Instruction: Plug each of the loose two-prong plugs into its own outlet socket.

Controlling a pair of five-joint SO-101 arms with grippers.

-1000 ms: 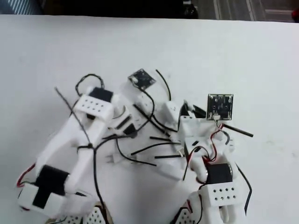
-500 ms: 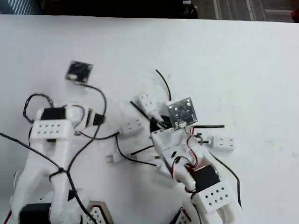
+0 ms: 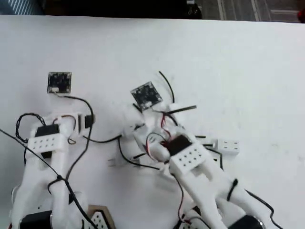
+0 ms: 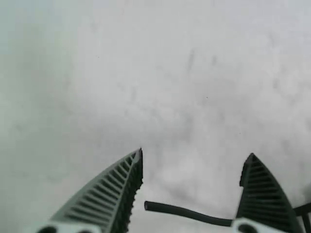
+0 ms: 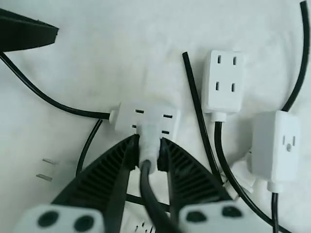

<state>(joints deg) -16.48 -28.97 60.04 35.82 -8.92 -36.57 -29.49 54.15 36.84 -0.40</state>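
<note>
Step in hand, as judged: insertion. The right tool [image 5: 148, 141] is clamped on a plug [image 5: 148, 154], which is set against a socket [image 5: 146, 115] on the desk [image 5: 97, 48]. The left tool [image 4: 194, 156] is held apart over bare desk. A second plug [image 5: 45, 171] lies loose nearby. Next called for: a straight push, then release.

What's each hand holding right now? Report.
Left hand: open, holding nothing.
Right hand: closed on a white plug at a white outlet socket.
</note>
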